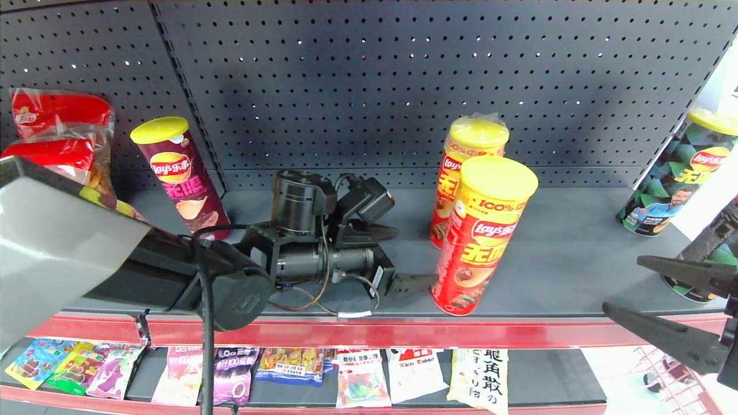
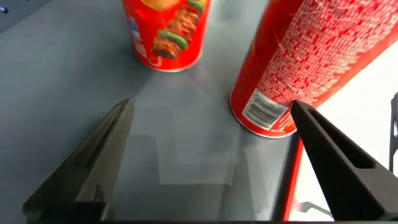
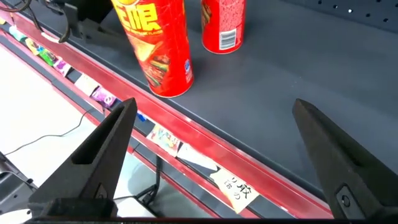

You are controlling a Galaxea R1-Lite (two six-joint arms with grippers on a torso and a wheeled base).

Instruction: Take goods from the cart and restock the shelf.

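A front red can (image 1: 484, 236) and a rear red can (image 1: 470, 155) stand upright with yellow lids on the grey shelf (image 1: 565, 259), and a purple can (image 1: 179, 173) stands farther left. The left gripper (image 1: 415, 256) sits spread and empty just beside the front can. The right gripper (image 1: 622, 283) hangs spread near the shelf's red front edge, below the pegboard (image 1: 369, 86) back wall.

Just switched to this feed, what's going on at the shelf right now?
The left gripper sits open on the shelf beside the front red can, which stands upright near the shelf's front edge and is not gripped. A second red can stands behind it. The right gripper hangs open and empty off to the right.
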